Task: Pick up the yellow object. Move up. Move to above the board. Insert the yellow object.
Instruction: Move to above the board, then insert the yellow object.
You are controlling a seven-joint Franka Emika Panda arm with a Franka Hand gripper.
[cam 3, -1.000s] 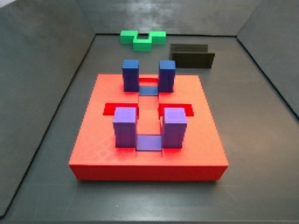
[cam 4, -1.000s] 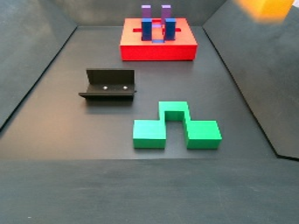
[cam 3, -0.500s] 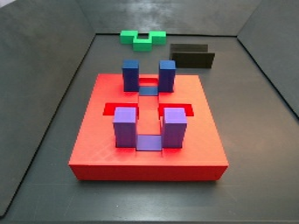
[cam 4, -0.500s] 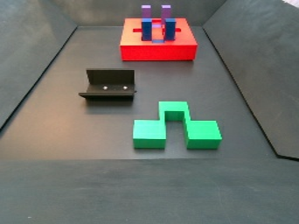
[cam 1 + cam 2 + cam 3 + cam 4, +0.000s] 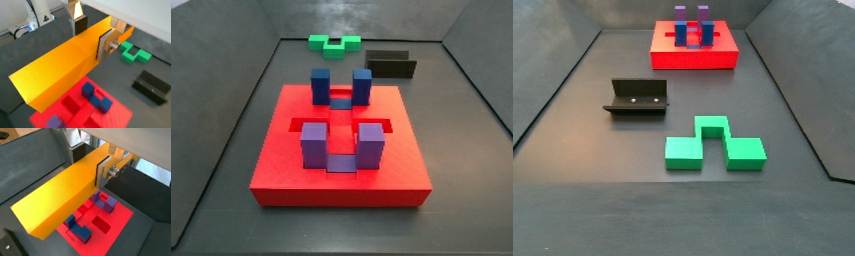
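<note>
In both wrist views my gripper (image 5: 92, 36) (image 5: 90, 163) is shut on the yellow object (image 5: 67, 70) (image 5: 60, 198), a long orange-yellow bar clamped across its width between the silver fingers. The bar hangs high over the floor. Below it lies the board (image 5: 73, 107) (image 5: 107, 223), a red slab with recessed slots. Both side views show the board (image 5: 338, 175) (image 5: 694, 58) with its blue posts (image 5: 321, 85) and purple posts (image 5: 314, 145). Neither side view shows the gripper or the bar.
A green notched block (image 5: 335, 43) (image 5: 711, 148) (image 5: 135, 54) lies on the dark floor away from the board. The black fixture (image 5: 392, 65) (image 5: 637, 97) (image 5: 152, 86) stands between them. Grey walls enclose the floor.
A second ago an orange patch of the bar showed at a side view's upper corner; it has left that view. The board, green block and fixture have not moved.
</note>
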